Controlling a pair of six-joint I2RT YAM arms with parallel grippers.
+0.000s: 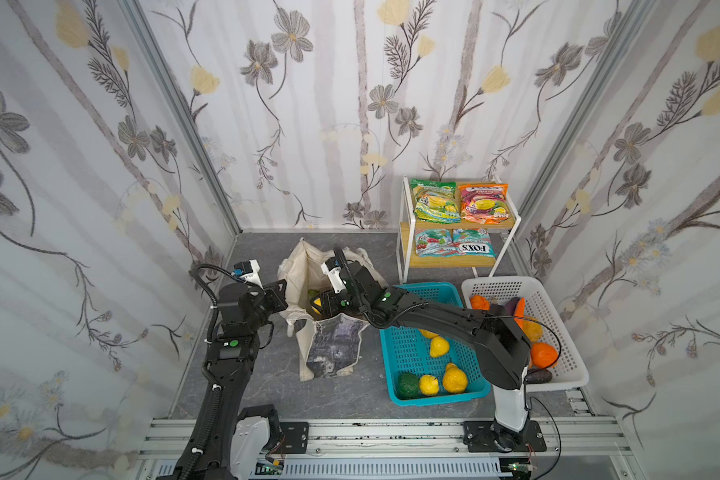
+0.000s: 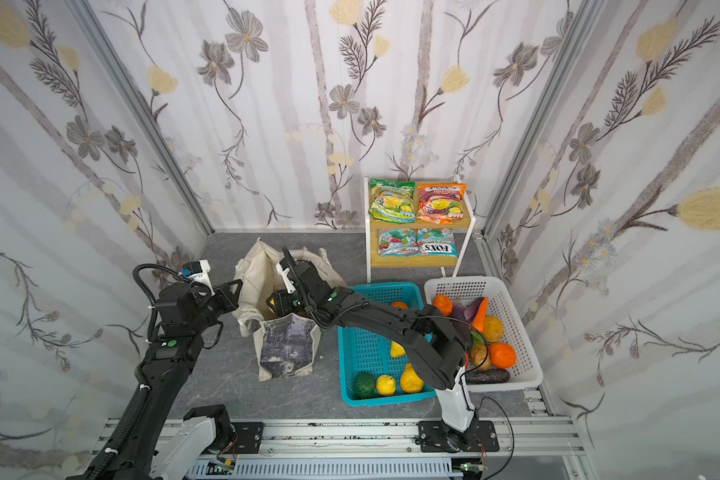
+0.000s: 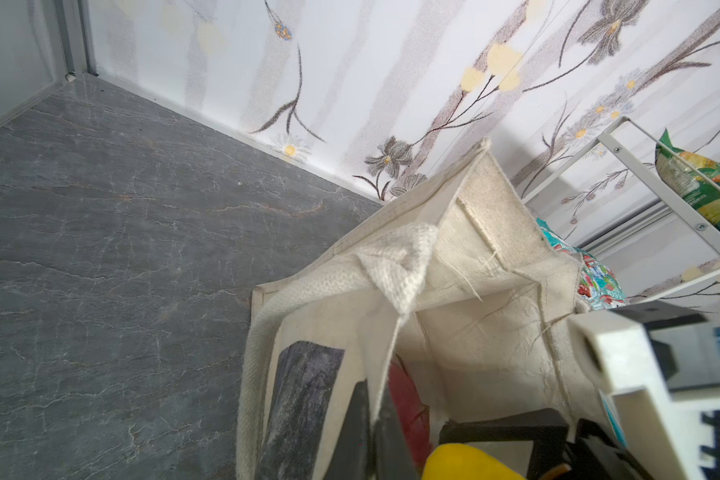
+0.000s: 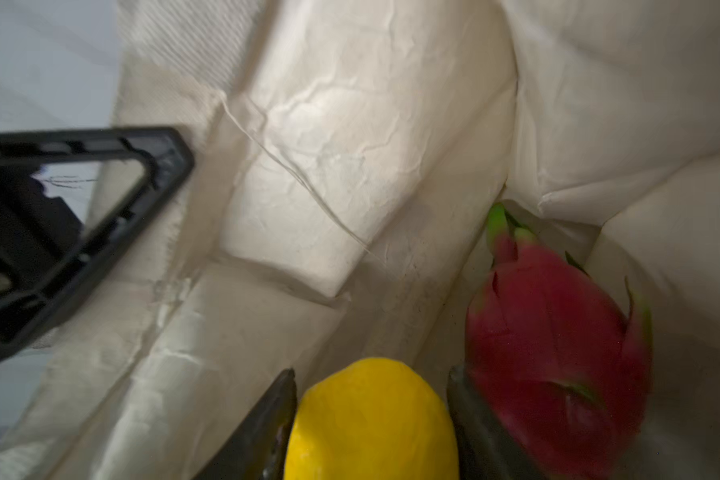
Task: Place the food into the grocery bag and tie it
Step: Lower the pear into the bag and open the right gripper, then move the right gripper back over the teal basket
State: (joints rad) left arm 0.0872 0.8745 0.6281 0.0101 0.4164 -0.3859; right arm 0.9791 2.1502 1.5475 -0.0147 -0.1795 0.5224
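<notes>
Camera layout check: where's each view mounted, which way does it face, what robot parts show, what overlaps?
Top views: high at the front, looking down and back; left arm, right arm, grocery bag.
Left wrist: on the left arm, facing the bag rim; left claw pinches it.
Right wrist: inside the bag, facing down; right claw grips a yellow fruit.
Shared: both wrist views see that fruit.

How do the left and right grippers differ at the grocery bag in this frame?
The left gripper is shut on the rim of the grocery bag; the right gripper reaches inside the bag. The left gripper pinches thin cloth; the right gripper's jaws stand apart around a yellow fruit. Both are holding something at the bag's mouth.
</notes>
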